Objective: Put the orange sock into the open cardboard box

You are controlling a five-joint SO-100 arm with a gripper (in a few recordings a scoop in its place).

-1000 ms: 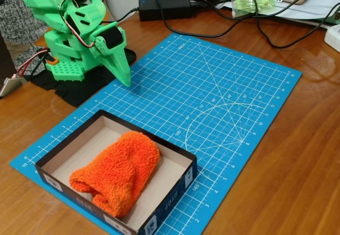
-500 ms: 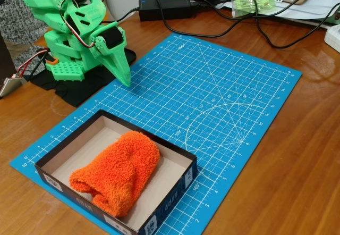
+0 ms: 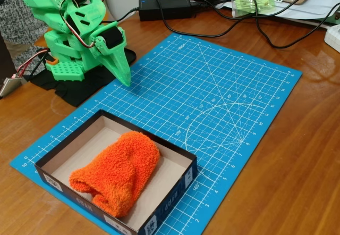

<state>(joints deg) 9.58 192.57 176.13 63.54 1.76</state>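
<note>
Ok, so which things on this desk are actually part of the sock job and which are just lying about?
Part of the job:
- orange sock, lying inside the box
- open cardboard box
- green arm's gripper, folded back with jaws together, pointing down at the mat

Just lying about:
- blue cutting mat
- black power adapters and cables
- papers

orange sock (image 3: 118,175) lies inside open cardboard box (image 3: 175,155).
</note>
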